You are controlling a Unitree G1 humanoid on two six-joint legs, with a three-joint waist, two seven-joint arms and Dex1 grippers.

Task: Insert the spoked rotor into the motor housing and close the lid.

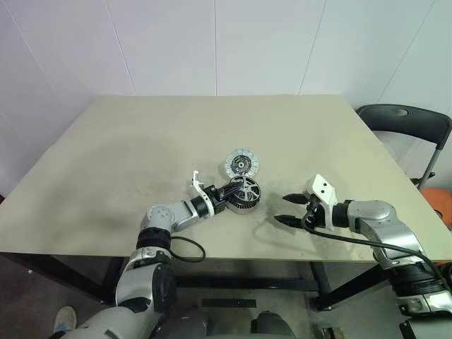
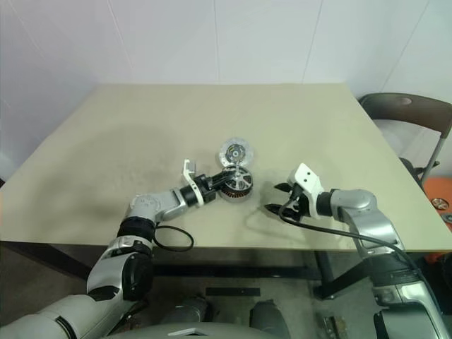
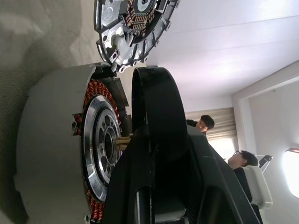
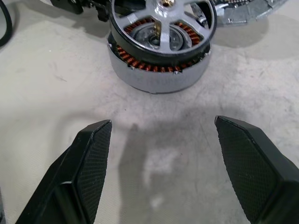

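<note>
A: Spoked rotor [image 4: 161, 25] pinched at its rim by left gripper [image 1: 229, 192], resting tilted on motor housing [image 4: 156, 70], not seated

B: Right gripper [image 4: 161, 163]?

A: Spread wide, holding nothing, just beside housing, fingertips aimed at it. Lid [image 1: 241, 164] joined to housing's rim, up off table [image 1: 141, 141], just beyond left gripper

B: Risk?

A: Likely jamming if pressed while tilted; could also nudge housing sideways, nothing bracing it
</note>
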